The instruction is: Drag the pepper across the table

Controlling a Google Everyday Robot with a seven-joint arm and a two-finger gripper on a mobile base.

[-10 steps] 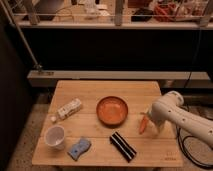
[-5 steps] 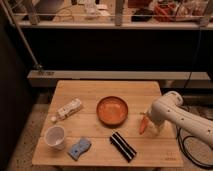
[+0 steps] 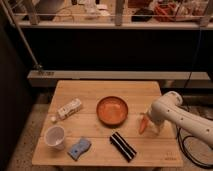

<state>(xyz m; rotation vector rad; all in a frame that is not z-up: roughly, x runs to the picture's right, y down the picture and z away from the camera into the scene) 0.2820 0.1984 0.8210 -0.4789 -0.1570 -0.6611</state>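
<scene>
Camera view. On the table, from left to right: a white cup and a blue sponge near the front left corner, a pale carton towards the left edge, an orange-brown bowl at mid-table, a black ridged block near the front edge, and the pepper, lying close to the right edge, just right of the bowl. The gripper is low at the pepper, its jaws standing wide; whether they straddle it or merely stand beside it cannot be told. Risks: with nothing clamped, the slim pepper may roll or slip free once the arm sweeps; a leftward drag would push it into the bowl or the black block; a rightward one would carry it over the right edge. Compared with the earlier frames, pepper and arm occupy nearly the same places; no drag shows yet.
</scene>
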